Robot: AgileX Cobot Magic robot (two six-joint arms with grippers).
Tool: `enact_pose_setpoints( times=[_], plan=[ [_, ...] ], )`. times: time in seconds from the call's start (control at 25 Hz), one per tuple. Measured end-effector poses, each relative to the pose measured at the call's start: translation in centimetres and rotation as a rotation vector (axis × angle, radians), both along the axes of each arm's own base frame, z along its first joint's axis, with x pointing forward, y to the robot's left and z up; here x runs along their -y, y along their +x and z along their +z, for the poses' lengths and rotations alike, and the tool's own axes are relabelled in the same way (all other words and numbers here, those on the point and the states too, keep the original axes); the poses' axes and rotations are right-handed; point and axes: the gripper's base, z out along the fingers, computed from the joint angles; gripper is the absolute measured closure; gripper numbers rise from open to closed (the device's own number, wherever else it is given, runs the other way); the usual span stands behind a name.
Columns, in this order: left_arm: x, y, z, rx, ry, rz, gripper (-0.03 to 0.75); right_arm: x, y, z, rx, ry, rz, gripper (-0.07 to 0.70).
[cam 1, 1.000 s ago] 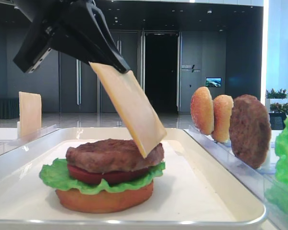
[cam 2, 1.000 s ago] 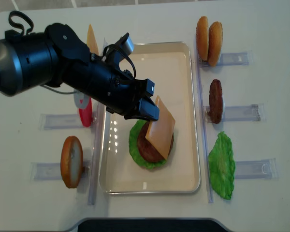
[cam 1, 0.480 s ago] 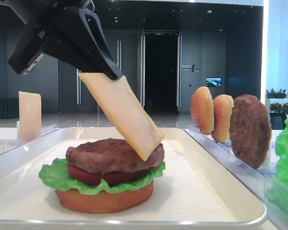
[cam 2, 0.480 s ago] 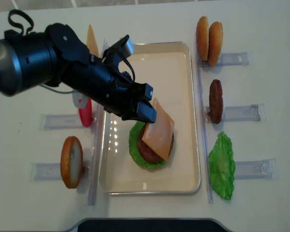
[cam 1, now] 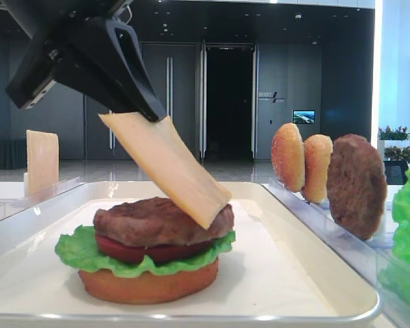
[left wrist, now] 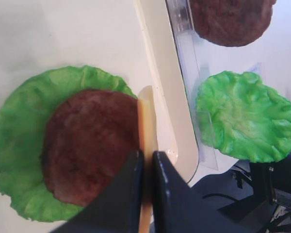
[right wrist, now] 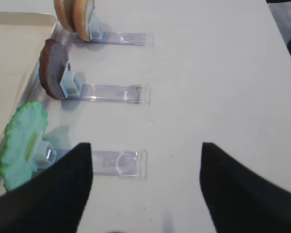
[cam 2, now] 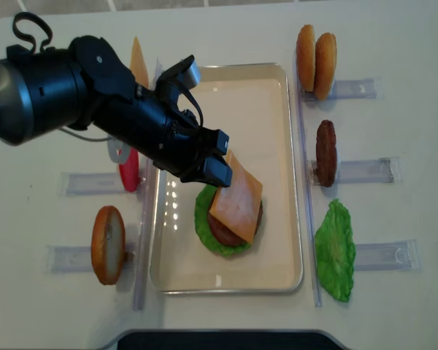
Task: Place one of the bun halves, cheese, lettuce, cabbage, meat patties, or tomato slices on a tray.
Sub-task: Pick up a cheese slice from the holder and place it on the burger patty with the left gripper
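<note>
Leftward and lower is where the held slice now sits compared with a second ago: its free corner has slid from the patty's right rim in toward the stack, and the arm has drawn back toward the left.

Largest is the big white rectangular tray with rounded corners and a raised rim (cam 2: 281,146), lying in the middle of the pale table. Over its left edge reaches the bulky black left arm, ending in the left gripper (cam 2: 213,166), whose two dark fingers (left wrist: 131,194) are pressed together on the upper edge of the thin pale yellow-orange square cheese slice (cam 1: 167,167). That slice hangs tilted, its lower corner touching the top of the stack on the tray.

The stack, bottom to top: a round golden-orange bun half (cam 1: 147,283), a bright green ruffled lettuce leaf (cam 1: 78,249), a dark red tomato slice (cam 1: 147,253) and a round brown mottled meat patty (cam 1: 150,222).

Right of the tray, clear plastic racks hold a second lettuce leaf (cam 2: 334,251), a second patty (cam 2: 325,152) and two upright bun halves (cam 2: 314,51). On the left stand another bun half (cam 2: 107,244), a red slice (cam 2: 128,175) and a second cheese slice (cam 1: 42,162).

The right gripper (right wrist: 146,187) hovers over bare table with its black fingers spread apart, holding nothing.
</note>
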Motion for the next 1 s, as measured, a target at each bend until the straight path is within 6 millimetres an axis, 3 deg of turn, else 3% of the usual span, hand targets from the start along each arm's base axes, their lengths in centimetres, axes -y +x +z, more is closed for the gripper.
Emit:
enact_pose_setpoints(
  times=[0.24,0.56,1.0],
  plan=[
    [-0.03,0.01,-0.02,0.002,0.005,-0.001,0.661,0.0,0.0,0.0,0.0,0.0,0.0,0.15],
    [-0.06,0.01,-0.05,0.003,0.009,-0.003,0.491,0.0,0.0,0.0,0.0,0.0,0.0,0.15],
    [-0.24,-0.01,-0.18,-0.006,0.032,0.006,0.419,0.0,0.0,0.0,0.0,0.0,0.0,0.15]
  ],
)
